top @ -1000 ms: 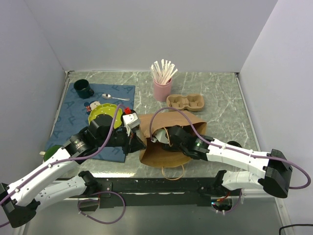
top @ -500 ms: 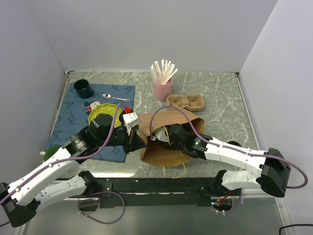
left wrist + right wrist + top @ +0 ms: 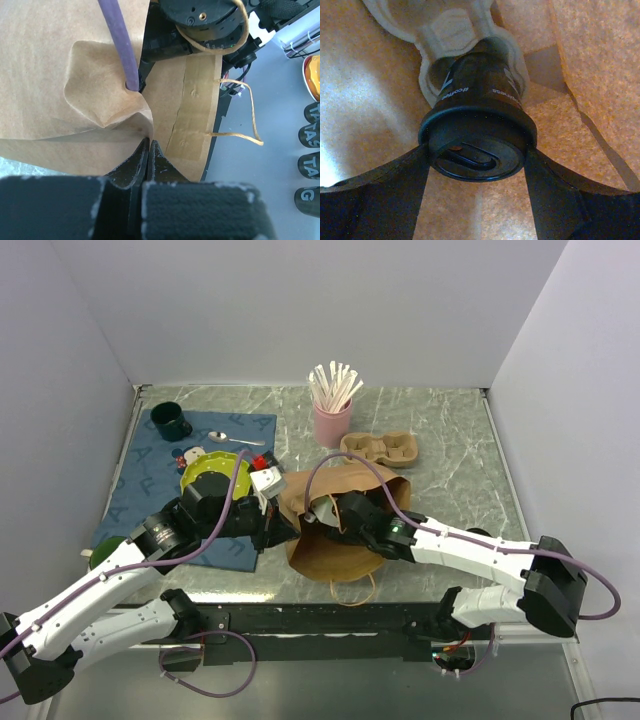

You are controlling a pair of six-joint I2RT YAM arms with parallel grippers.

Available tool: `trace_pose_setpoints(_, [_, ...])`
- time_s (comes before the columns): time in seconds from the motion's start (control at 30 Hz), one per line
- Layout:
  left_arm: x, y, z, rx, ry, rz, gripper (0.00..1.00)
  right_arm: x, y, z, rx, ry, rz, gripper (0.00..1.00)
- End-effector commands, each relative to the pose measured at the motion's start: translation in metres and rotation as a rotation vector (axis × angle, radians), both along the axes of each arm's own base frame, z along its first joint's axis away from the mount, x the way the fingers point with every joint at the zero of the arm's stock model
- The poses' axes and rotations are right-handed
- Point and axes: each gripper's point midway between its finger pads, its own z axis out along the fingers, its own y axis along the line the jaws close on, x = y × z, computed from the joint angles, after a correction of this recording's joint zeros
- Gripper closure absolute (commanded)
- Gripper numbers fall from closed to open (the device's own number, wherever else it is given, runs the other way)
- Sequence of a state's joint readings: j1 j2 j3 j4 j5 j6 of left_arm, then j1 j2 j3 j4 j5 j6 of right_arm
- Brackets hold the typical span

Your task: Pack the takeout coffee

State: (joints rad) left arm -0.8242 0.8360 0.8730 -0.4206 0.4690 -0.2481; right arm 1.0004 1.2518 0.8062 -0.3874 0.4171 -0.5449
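Right wrist view: your right gripper (image 3: 476, 152) clasps the lidded black coffee cup (image 3: 477, 105), which sits in a pulp cup carrier (image 3: 445, 30) inside the paper bag (image 3: 365, 85). Your left gripper (image 3: 148, 150) is pinched closed on the bag's rim.

The paper bag (image 3: 60, 60) is matt and creased, the black plastic lid (image 3: 477, 145) smooth.

right hand (image 3: 477, 152) deeper into paper bag (image 3: 330, 558), coffee cup (image 3: 476, 92) further inside

A robot lab test cell: plain white panels (image 3: 300, 310) box in a marbled counter (image 3: 450, 440), with two cabled arms (image 3: 480, 552) bolted at its near edge
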Motion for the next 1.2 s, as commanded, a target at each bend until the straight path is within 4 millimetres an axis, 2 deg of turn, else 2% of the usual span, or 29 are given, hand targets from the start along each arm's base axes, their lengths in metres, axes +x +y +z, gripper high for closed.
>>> trace_pose_setpoints(0.0, [-0.028, -0.008, 0.022, -0.065, 0.008, -0.14, 0.99, 0.003, -0.007, -0.013, 0.01, 0.053, -0.088, 0.44])
trace_pose_setpoints(0.33, [-0.029, -0.008, 0.021, -0.064, 0.012, -0.145, 0.99, 0.005, -0.005, -0.024, 0.018, 0.069, -0.142, 0.43])
trace_pose_setpoints(0.63, [-0.03, -0.008, 0.02, -0.065, 0.014, -0.146, 0.99, 0.017, -0.001, -0.019, 0.029, 0.037, -0.211, 0.4])
trace_pose_setpoints(0.73, [-0.03, -0.008, 0.02, -0.063, 0.015, -0.147, 0.99, 0.024, 0.006, -0.006, 0.062, 0.011, -0.225, 0.38])
trace_pose_setpoints(0.93, [-0.029, -0.008, 0.019, -0.062, 0.013, -0.144, 0.99, 0.032, 0.012, 0.008, 0.092, -0.024, -0.228, 0.37])
trace_pose_setpoints(1.03, [-0.028, -0.007, 0.019, -0.053, 0.009, -0.138, 0.99, 0.031, 0.013, 0.014, 0.102, -0.03, -0.218, 0.47])
trace_pose_setpoints(1.17, [-0.024, -0.006, 0.02, -0.046, 0.005, -0.118, 0.99, 0.024, 0.005, 0.023, 0.111, -0.014, -0.228, 0.5])
